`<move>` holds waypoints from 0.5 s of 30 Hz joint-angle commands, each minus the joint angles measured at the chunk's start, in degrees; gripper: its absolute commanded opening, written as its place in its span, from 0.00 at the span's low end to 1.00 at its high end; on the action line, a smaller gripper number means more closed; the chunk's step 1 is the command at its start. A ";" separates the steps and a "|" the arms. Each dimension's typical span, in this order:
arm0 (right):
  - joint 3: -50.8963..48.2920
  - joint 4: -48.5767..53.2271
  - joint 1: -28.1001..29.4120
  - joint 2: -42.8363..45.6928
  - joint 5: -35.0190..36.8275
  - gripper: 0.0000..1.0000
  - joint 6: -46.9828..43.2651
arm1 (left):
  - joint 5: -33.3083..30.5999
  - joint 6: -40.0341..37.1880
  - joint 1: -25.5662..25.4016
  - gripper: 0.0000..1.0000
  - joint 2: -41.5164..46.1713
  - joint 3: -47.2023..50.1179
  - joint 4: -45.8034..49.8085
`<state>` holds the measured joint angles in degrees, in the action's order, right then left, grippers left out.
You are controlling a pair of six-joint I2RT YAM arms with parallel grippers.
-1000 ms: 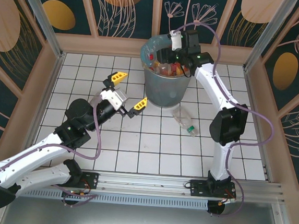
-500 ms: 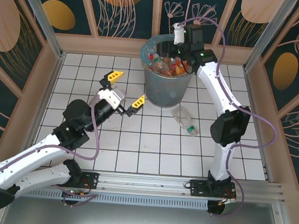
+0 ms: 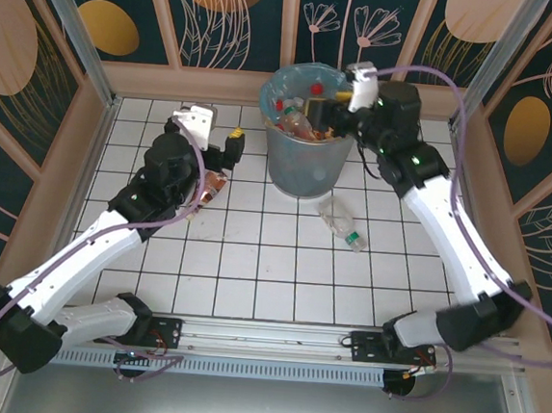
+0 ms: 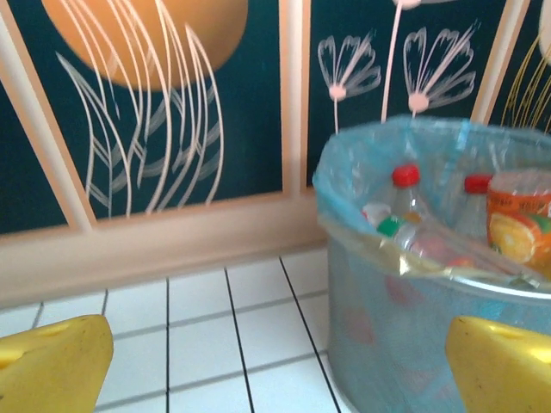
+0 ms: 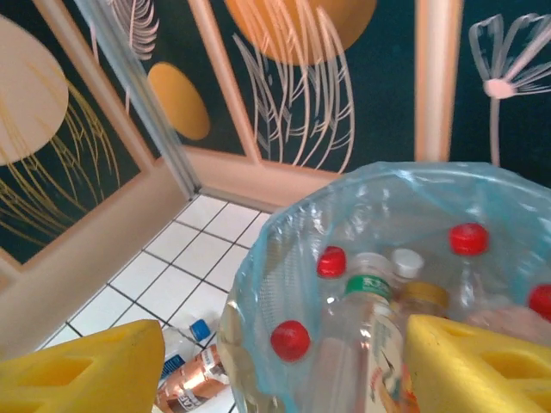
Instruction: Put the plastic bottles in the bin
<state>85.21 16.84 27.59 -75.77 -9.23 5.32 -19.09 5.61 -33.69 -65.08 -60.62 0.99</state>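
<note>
Two arms reach toward the far side of the white tiled tabletop [image 3: 252,262]. The left arm stretches diagonally from the near left corner, with its wrist raised to the left of the bin [image 3: 304,165]. The left end effector [image 4: 277,366] faces the bin's side, its yellow fingers spread wide with nothing between them. The right arm swings out to the right, bends back at the elbow and holds the right end effector [image 5: 284,370] over the bin's right rim, fingers apart and pinching nothing.

Most of the plastic bottles [image 5: 370,301] are piled inside the bin's blue bag, several with red caps. One orange label [image 4: 516,228] carries a picture of a cut orange. A green label [image 5: 368,288] has white print too small to read. A clear green-capped bottle [image 3: 342,224] lies on the tabletop just in front of the bin. A blue-capped bottle [image 5: 191,387] and another with a coppery label lie left of the bin, beside the left arm.
</note>
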 commanded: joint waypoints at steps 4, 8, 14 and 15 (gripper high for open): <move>-15.22 7.08 -0.75 11.94 11.69 0.74 2.55 | 9.04 12.37 5.48 0.98 -5.77 -3.89 8.48; -25.67 9.85 -0.77 14.93 10.39 0.77 7.60 | 16.40 15.28 6.53 0.99 -9.35 -4.63 8.00; -39.54 3.22 -0.52 12.61 6.30 0.79 10.40 | 24.54 17.73 6.54 0.98 -13.74 -6.35 7.44; -40.66 2.35 -0.52 11.84 7.48 0.80 9.59 | 24.25 17.79 6.49 0.99 -13.69 -6.29 7.37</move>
<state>47.00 22.90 27.00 -63.24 -2.63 13.52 0.69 20.88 -27.27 -78.56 -64.95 8.19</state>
